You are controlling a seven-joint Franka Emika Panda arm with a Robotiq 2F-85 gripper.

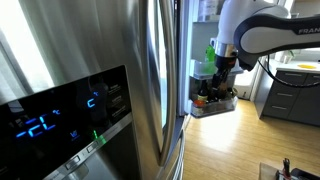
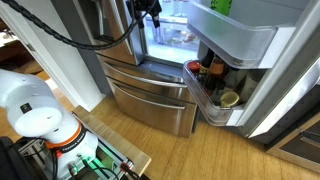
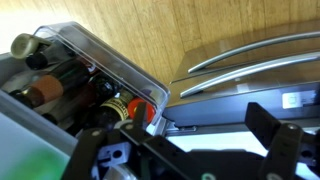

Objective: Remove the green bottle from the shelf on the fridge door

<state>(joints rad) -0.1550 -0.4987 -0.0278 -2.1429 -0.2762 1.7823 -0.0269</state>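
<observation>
The green bottle stands upright in the upper shelf of the open fridge door; only its lower part shows at the top edge of an exterior view. My gripper hangs beside the bottle, slightly below it, and looks apart from it in an exterior view. In the wrist view the gripper is open with nothing between its fingers. A blurred green patch at the bottom left is probably the bottle.
A lower door bin holds several small dark bottles and jars, also seen in the wrist view. The brushed-steel door with the blue display fills the near side. Steel drawer handles, wooden floor and grey cabinets surround the fridge.
</observation>
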